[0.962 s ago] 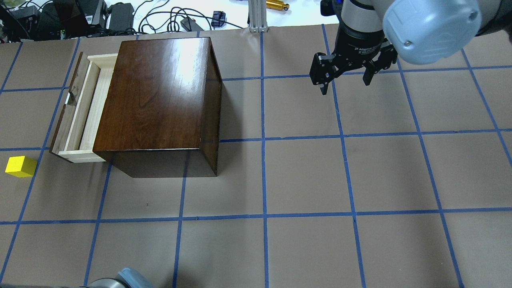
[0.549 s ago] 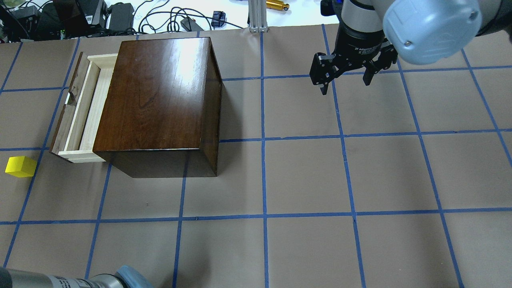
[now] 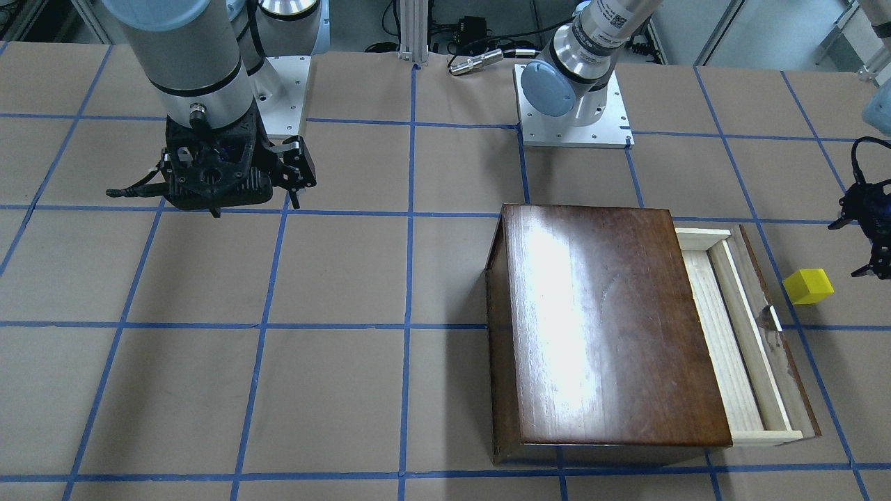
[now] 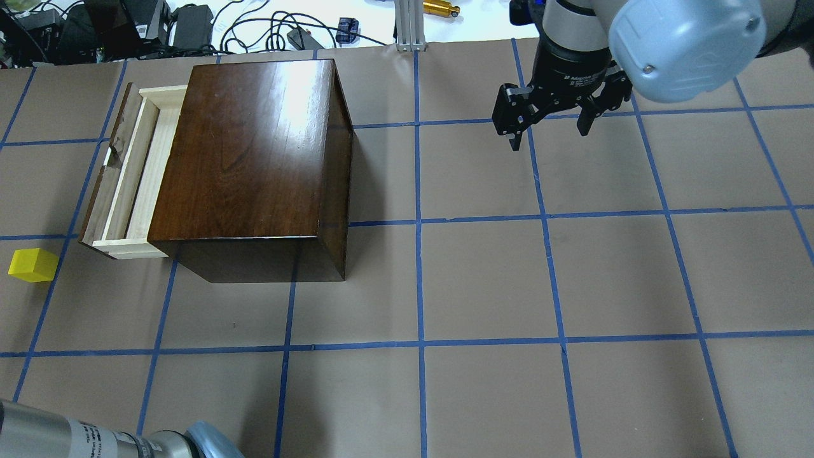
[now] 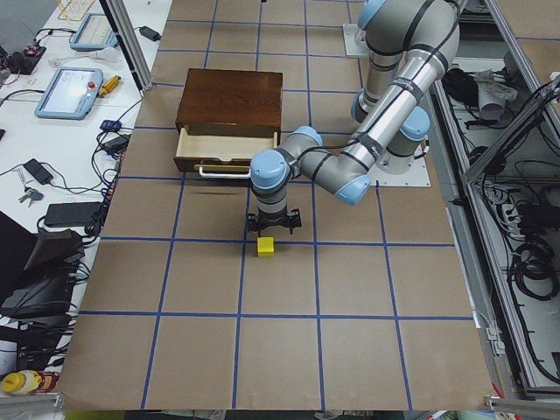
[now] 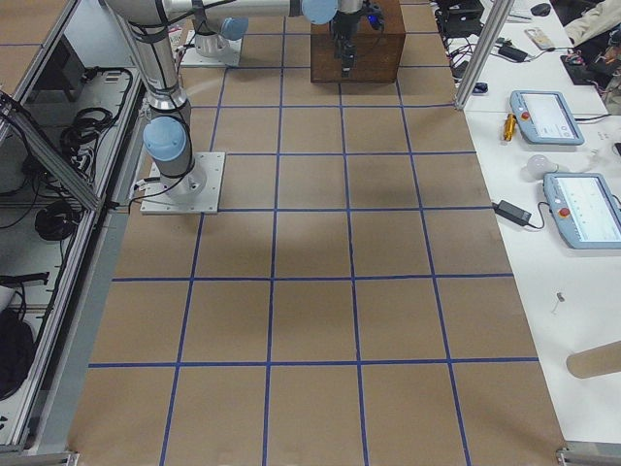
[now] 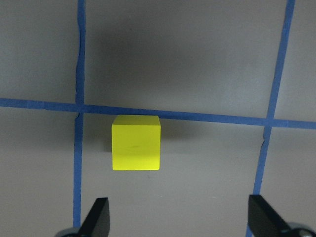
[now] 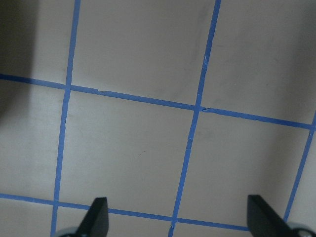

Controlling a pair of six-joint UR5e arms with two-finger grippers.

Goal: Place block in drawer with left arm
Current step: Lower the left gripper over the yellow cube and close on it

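Observation:
The yellow block [image 4: 32, 265] lies on the brown table paper, just off the drawer's near corner; it also shows in the front view [image 3: 807, 286] and the left view [image 5: 265, 248]. The drawer [image 4: 137, 172] stands pulled out of the dark wooden box [image 4: 248, 152] and looks empty. My left gripper [image 7: 180, 222] is open and hovers over the block [image 7: 136, 142], which sits ahead of the fingertips, left of centre. It shows at the front view's right edge [image 3: 866, 236]. My right gripper [image 4: 550, 124] is open and empty, far from the box.
Blue tape lines grid the table paper. Cables, power bricks and a metal post [image 4: 410, 25] lie past the far edge. The left arm's shoulder [image 4: 191, 445] shows at the overhead view's bottom left. Tablets and small tools sit on side benches [image 5: 70, 92].
The left arm's lower segment has come further into the overhead view at the bottom left. The block, drawer and right arm have not moved.

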